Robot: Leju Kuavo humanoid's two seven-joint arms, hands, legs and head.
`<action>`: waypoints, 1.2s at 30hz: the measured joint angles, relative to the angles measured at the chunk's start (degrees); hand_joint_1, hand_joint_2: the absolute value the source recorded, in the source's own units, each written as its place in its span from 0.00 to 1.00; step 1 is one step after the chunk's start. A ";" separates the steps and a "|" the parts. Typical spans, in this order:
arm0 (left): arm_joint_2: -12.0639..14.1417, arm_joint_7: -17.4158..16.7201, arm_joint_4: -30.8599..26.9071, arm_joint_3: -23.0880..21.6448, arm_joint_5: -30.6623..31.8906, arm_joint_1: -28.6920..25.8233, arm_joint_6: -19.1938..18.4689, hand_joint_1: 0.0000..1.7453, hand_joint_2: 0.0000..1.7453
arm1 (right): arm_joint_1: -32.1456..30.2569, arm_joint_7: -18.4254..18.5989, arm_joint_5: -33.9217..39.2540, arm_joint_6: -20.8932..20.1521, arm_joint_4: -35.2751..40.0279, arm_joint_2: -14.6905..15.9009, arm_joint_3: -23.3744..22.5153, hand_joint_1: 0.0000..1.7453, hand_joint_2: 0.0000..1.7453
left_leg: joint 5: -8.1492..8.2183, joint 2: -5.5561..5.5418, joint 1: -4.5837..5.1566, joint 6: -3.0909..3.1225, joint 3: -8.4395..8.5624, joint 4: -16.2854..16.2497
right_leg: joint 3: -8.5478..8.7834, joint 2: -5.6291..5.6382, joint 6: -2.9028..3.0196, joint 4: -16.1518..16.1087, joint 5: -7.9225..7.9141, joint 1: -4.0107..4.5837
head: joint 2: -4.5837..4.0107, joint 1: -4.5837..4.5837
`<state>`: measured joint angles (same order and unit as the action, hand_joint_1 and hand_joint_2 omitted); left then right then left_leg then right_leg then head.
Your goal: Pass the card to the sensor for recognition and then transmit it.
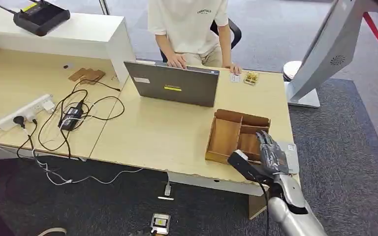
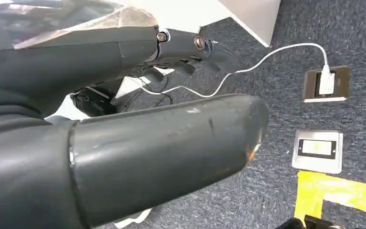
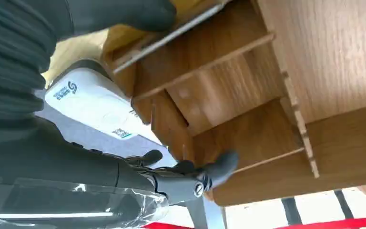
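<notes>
Right arm enters the head view at 5 o'clock, silver forearm angled toward 11 o'clock, wrist raised. Right hand (image 1: pixel 269 150) extends forward, dark fingers (image 3: pixel 221 164) stretched out and slightly apart, thumb (image 3: pixel 119 14) set apart from them; whether it grips anything cannot be told. Left hand (image 2: pixel 124 119) hangs low, thumb straight, fingers (image 2: pixel 205 52) loosely curled, holding nothing.

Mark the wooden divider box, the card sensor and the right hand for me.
wooden divider box (image 1: pixel 225 137), head view, floor of its large compartment.
card sensor (image 3: pixel 93 102), right wrist view, white top face.
right hand (image 1: pixel 271 152), head view, back of the hand over the box.
</notes>
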<state>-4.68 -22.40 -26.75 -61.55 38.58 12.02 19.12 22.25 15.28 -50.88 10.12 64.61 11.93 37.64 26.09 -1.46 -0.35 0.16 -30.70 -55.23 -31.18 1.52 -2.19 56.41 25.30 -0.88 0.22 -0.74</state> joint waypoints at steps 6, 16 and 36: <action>0.00 0.00 0.00 0.00 -0.11 0.01 -0.11 0.00 0.00 | 0.23 -0.57 1.42 -0.90 -0.55 -0.09 0.17 1.00 1.00 | 0.00 0.00 0.00 0.00 0.00 0.00 | 0.00 0.00 0.00 0.00 0.00 0.00 | 0.00 -0.02; 0.00 0.00 0.00 0.00 0.15 0.02 -0.26 0.00 0.00 | 0.49 -0.61 1.90 -0.76 -0.76 -0.02 0.17 0.97 1.00 | 0.00 0.00 0.00 0.00 0.00 0.00 | -0.01 0.00 0.00 0.00 0.00 0.00 | 0.00 -0.02; 0.00 0.59 -0.17 0.00 1.16 0.14 -1.22 0.00 0.00 | 0.52 -0.70 2.23 5.49 0.19 0.02 -0.22 1.00 1.00 | 0.00 0.00 0.00 0.00 0.03 0.00 | 0.02 0.00 0.00 0.00 0.00 -0.01 | 0.00 -0.02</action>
<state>-4.68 -21.82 -26.93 -61.55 39.74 12.16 17.90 22.77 14.58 -48.65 15.61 64.80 11.96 37.42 26.09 -1.46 -0.35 0.16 -30.67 -55.23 -31.16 1.52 -2.20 56.41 25.29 -0.88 0.22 -0.77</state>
